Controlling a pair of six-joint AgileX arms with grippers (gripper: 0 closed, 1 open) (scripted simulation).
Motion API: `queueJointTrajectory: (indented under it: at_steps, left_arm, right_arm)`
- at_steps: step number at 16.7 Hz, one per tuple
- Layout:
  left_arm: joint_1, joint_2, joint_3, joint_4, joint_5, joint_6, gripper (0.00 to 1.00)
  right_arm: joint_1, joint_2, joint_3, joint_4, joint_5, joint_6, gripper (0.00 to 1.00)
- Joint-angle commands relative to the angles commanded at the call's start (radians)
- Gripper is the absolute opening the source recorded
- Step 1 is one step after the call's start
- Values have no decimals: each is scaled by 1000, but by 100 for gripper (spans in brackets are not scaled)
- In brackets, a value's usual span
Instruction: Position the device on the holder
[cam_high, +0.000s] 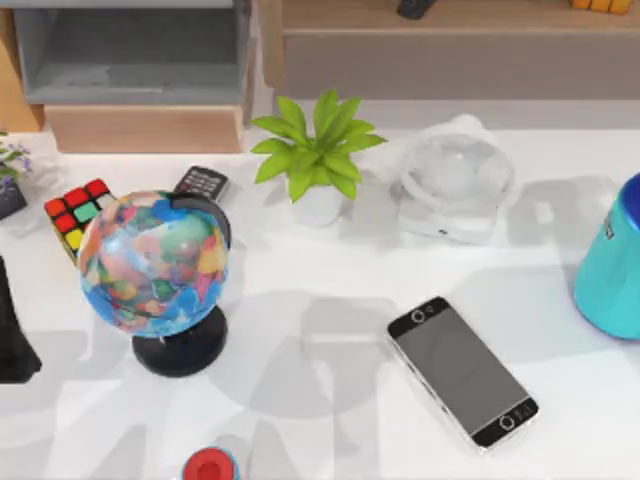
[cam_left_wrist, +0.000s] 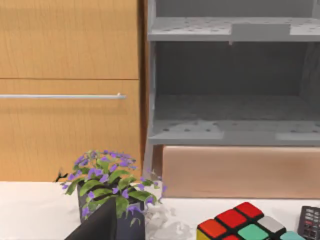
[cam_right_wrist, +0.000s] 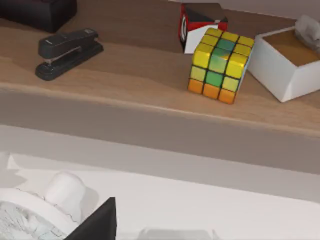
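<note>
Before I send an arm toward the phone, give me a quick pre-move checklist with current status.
1. Phone lies flat, screen up, on the table: ok.
2. Space right around the phone is free; the globe and teal object stand apart from it: ok.
3. Holder located: cannot tell; no obvious stand identified.
4. Left tool open or shut: cannot tell.
5. Right tool open or shut: cannot tell.
</note>
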Motion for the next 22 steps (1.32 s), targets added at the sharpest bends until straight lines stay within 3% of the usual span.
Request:
queueJointTrajectory:
  at_steps: [5,12,22]
  left_arm:
    - [0,0,0,0,0,0,100]
    - [0,0,0,0,0,0,100]
    - [0,0,0,0,0,0,100]
  right_arm:
    - [148,405,229,-218,-46,51,100]
    - [358,812,241,-454,-128,102,100]
    - [398,908,238,-499,-140,112,100]
